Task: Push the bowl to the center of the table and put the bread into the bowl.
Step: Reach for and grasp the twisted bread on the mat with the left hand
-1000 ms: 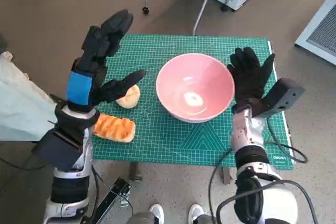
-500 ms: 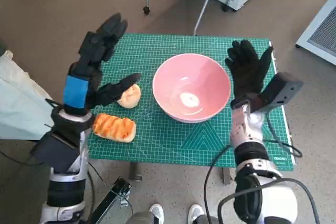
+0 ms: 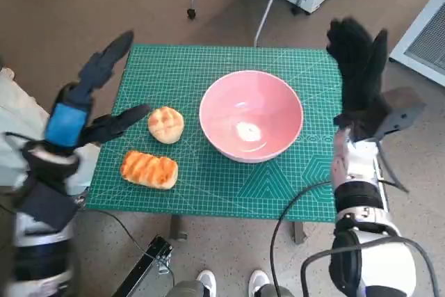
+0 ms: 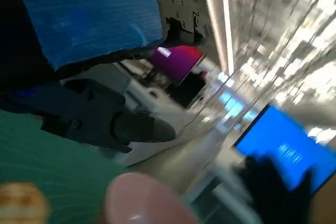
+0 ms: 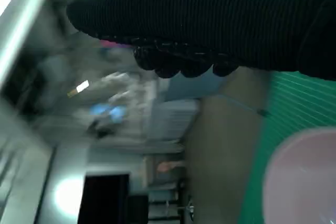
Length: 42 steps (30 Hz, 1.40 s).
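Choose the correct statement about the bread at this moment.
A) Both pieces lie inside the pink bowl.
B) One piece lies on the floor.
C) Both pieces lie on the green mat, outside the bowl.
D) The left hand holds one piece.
C: the round bread and the long grilled bread both lie on the green mat, beside the pink bowl, which holds no bread.

Even, soft light fell on the head view, where the left hand (image 3: 73, 113) was smeared by motion, while both wrist views were heavily blurred with glaring ceiling streaks.
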Each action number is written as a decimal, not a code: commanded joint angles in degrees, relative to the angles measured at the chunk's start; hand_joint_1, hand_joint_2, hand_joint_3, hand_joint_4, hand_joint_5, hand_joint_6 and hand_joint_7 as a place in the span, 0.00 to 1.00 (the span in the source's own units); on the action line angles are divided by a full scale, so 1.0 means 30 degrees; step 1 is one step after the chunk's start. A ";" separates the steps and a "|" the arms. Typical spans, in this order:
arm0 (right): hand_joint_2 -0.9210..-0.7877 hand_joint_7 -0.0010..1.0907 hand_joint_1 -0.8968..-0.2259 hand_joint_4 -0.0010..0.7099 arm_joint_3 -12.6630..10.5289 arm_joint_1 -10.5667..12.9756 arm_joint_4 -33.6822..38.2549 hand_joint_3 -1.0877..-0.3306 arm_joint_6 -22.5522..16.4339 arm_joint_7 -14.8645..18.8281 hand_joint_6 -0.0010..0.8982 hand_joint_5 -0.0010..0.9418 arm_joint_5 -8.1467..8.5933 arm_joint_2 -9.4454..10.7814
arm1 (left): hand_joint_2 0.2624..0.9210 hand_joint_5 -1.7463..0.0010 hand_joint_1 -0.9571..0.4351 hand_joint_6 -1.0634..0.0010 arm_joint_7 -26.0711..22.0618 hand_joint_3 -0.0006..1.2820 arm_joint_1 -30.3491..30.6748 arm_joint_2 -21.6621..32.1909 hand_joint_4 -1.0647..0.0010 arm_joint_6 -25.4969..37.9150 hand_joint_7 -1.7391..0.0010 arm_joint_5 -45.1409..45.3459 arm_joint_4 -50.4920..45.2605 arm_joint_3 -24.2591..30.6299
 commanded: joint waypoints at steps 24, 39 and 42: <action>0.00 0.75 0.31 0.42 0.2765 0.3055 -1.1273 0.48 -0.0024 0.7012 0.00 0.03 0.3795 0.0850 | 0.88 1.00 0.46 0.72 -0.7732 0.00 0.1883 0.7171 0.85 0.6911 0.98 0.2147 -0.5818 -0.2066; 0.00 0.76 0.32 0.39 0.3269 0.3603 -1.2521 0.47 0.0745 0.6722 0.00 0.02 0.3665 0.0880 | 0.84 1.00 0.47 0.71 -0.8743 0.00 0.0563 0.6410 0.84 0.6596 0.99 0.4770 -0.3382 -0.5850; 0.00 0.76 0.32 0.39 0.3273 0.3667 -1.2640 0.46 0.0905 0.6720 0.00 0.02 0.3712 0.0842 | 0.84 0.99 0.47 0.71 -0.8692 0.00 0.0320 0.6132 0.83 0.6625 0.98 0.5369 -0.2874 -0.6469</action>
